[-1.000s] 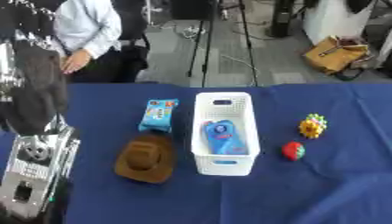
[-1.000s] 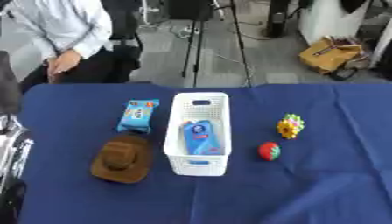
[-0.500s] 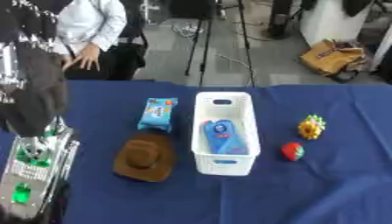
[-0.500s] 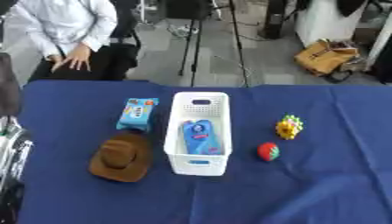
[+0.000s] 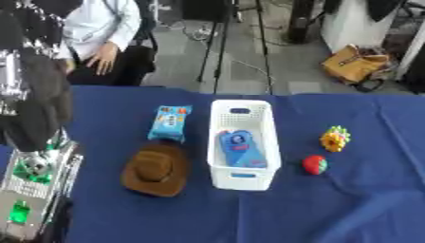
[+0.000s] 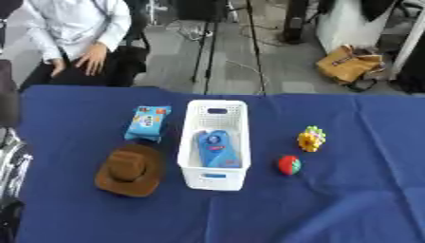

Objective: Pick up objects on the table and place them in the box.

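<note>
Across the blue tabletop (image 6: 348,204) the task's things lie spread around a white box (image 6: 214,143) standing at the middle, long side running away from the robot. Inside it lies one blue packet (image 6: 216,149), flat on the floor of the box. Just left of the box, near its front end, sits a brown hat (image 6: 129,170), brim down. Beyond the hat, beside the box's far half, lies a blue snack packet (image 6: 147,123). To the right of the box, apart from it, a yellow-and-green knobbly toy (image 6: 311,138) rests, with a small red ball (image 6: 288,164) nearer the robot.

At the left edge the robot's left arm (image 5: 33,142) shows as dark and silver machinery, but its hand cannot be made out, so whether it is released or clenched I cannot tell. The right hand appears in neither view.

Risks, as I judge them: the ball may roll if nudged, and the light box could slide when the hat is pulled past it.
</note>
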